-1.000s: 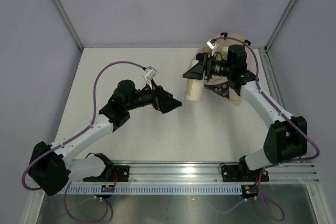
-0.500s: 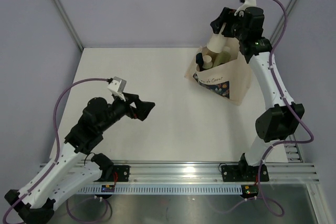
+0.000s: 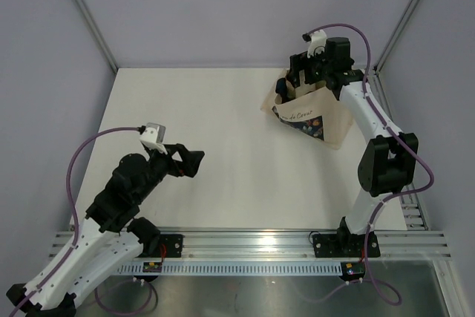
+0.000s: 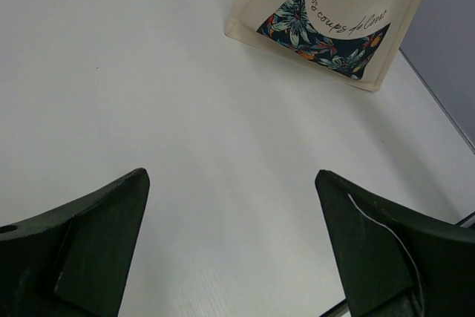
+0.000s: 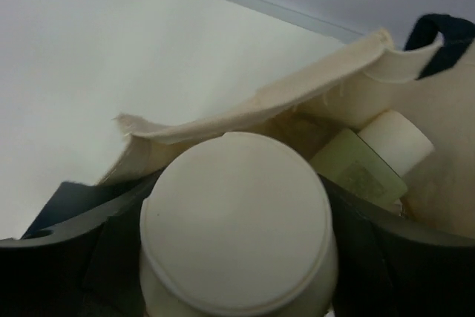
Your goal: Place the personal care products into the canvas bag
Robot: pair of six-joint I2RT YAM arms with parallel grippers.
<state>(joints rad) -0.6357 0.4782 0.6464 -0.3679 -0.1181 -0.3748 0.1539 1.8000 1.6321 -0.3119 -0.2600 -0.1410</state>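
Bottle (image 5: 356, 172) sits inside canvas bag (image 5: 260, 105) beside cream-white tube (image 5: 237, 220).

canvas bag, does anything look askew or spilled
Mildly: the far rim of the canvas bag sags and curls unevenly in the right wrist view, slightly crowding the mouth beside the cream-white tube held between the right fingers. No products lie spilled on the table.

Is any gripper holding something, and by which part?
The right gripper holds a cream-white tube by the sides of its round end; the left gripper holds nothing.
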